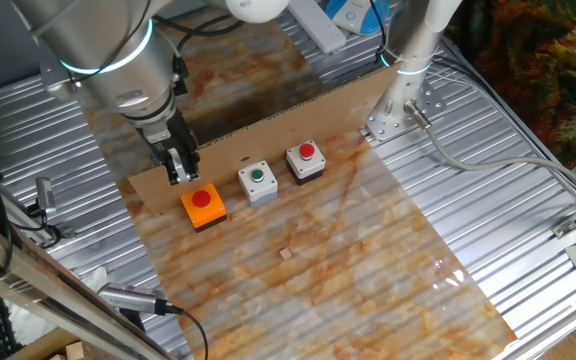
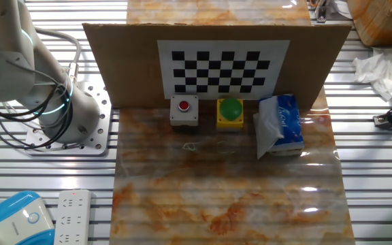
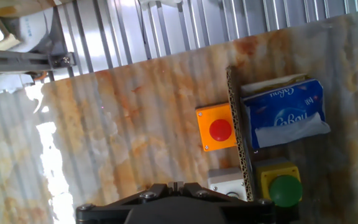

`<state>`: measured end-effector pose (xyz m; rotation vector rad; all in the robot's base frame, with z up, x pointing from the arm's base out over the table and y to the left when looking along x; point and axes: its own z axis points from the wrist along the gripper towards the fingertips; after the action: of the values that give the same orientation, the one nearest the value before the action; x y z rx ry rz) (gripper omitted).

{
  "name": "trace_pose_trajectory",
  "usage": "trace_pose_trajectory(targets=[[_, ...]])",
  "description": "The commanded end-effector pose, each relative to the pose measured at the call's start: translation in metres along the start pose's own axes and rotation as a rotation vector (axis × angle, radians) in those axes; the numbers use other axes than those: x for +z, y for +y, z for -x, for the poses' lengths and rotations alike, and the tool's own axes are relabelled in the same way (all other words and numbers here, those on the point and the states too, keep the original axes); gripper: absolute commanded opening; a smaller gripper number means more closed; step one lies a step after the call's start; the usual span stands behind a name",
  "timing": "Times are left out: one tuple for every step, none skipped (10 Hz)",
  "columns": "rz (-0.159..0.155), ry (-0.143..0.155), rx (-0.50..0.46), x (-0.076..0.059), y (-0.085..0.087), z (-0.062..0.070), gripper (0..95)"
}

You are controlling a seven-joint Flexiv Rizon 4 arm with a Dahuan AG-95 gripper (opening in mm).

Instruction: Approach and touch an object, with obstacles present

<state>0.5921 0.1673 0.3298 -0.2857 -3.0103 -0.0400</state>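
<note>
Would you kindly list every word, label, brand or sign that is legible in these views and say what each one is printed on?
"Coboy", roughly, in white script on the blue tissue pack; the letters are blurred, so this reading is uncertain.
Smaller print on the same pack: too small to read.
Checkerboard sheet on the cardboard strip: a pattern only, no text.
Orange button box, green button box: no markings legible.
Power strip: nothing readable.

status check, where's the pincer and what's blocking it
Pincer above orange button box, no contact visible; open or shut unclear. Cardboard strip upright right behind it. Tissue pack and yellow box beyond the strip.
</note>
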Motion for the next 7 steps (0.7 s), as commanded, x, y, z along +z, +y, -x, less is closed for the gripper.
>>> trace_pose_trajectory(targets=[[0.005,0.007,0.003,0.0001,-0.0001,0.0001,0.0],[0.007,0.005,0.003,0.0001,-0.0001,0.0001,0.0],[0.007,0.004,0.003,0.0001,-0.0001,0.0001,0.0],[0.009,0.004,0.006,0.0001,-0.0002,0.0001,0.0],[0.007,0.004,0.008,0.0001,-0.0002,0.0001,0.0],[0.004,-0.004,0.007,0.0001,-0.0002,0.0001,0.0],[0.005,-0.035,-0.022,0.0001,-0.0002,0.0001,0.0]])
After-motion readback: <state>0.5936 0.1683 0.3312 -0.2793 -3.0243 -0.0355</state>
